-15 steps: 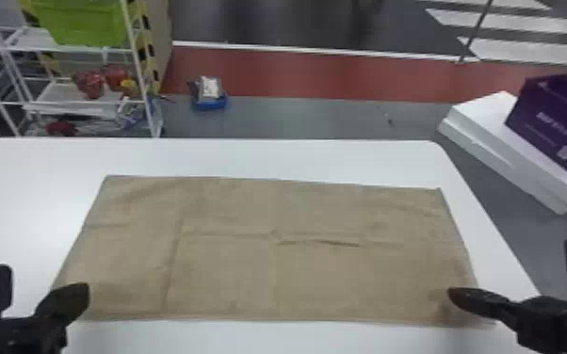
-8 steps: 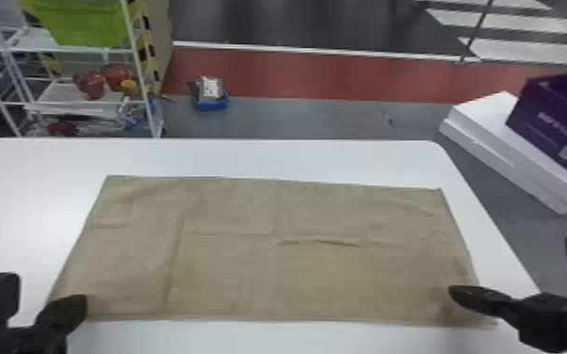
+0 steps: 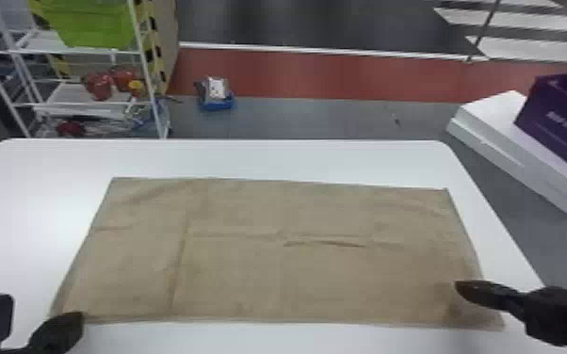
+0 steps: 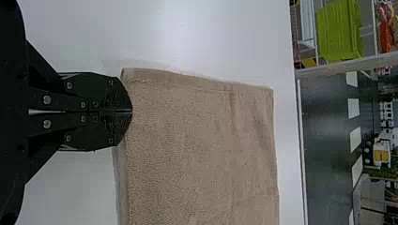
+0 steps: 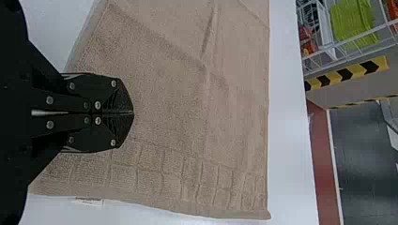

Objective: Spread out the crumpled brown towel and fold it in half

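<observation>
Where the left end effector (image 3: 76, 320) hovers by the brown towel's near left corner, its fingers are pressed together, and the left wrist view shows the towel's edge at their tips; whether they pinch any cloth, I cannot tell. The right end effector (image 3: 460, 286), its fingers also together, is above the near right part of the brown towel (image 3: 268, 263). In the right wrist view, a checked border (image 5: 150, 173) runs along the short end beside that end effector. From between the two end effectors the towel spreads away over the counter (image 3: 320, 157), nearly flat, its long axis running left to right and its short ends pointing sideways. Compared with the earlier frames, the left end effector has drawn back, the right has shifted slightly forward, and the towel looks unchanged.
</observation>
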Available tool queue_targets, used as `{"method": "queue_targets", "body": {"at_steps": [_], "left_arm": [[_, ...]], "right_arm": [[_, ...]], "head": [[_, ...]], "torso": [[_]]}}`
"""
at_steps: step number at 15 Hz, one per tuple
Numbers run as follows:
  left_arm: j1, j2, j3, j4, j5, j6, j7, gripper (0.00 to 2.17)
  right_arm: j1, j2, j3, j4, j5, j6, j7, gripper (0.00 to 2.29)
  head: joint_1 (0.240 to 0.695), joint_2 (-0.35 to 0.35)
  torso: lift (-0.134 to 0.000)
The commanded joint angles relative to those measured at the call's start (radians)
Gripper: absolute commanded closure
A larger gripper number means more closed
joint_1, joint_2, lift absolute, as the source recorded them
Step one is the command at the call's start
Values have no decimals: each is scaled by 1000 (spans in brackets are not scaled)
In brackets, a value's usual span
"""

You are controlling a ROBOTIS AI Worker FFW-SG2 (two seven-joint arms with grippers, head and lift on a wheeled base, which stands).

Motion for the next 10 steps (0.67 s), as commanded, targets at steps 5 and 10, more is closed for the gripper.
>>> {"method": "queue_targets", "body": {"at_steps": [5,10], "left_arm": [[17,-3,13,-48,42,-83,-7,1777],[-70,-3,1,49,29,-71,-4,1777]], "right_arm": [[-24,0,6,15,2,-4,-2,1507],[-36,-1,6,38,2,-10,0,1511]], "head": [[695,-92],[695,-103]], "torso": [[-123],[-123]]}}
